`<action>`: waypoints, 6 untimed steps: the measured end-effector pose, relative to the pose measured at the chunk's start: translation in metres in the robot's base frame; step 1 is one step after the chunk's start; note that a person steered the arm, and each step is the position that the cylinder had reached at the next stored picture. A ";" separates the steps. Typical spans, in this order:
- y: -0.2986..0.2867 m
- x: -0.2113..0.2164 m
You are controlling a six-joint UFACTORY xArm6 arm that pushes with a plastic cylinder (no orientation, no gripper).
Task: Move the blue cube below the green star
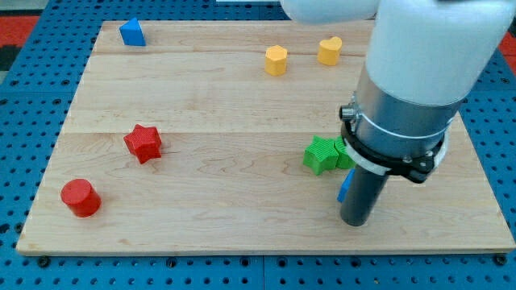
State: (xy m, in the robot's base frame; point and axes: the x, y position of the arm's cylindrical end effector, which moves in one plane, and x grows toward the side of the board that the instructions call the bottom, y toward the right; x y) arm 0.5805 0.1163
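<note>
Pale wooden worktop (201, 105), blue block (131, 32) at top left, two yellow blocks (276, 60) (328, 50) near the top, red star (143, 142), red cylinder (80, 197), green star (320, 155) right of centre, blue cube (344, 187) mostly hidden
</note>
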 end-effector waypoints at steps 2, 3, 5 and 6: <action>0.032 0.004; 0.034 0.004; 0.085 0.004; 0.086 -0.009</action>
State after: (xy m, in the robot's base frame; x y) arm 0.5713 0.2023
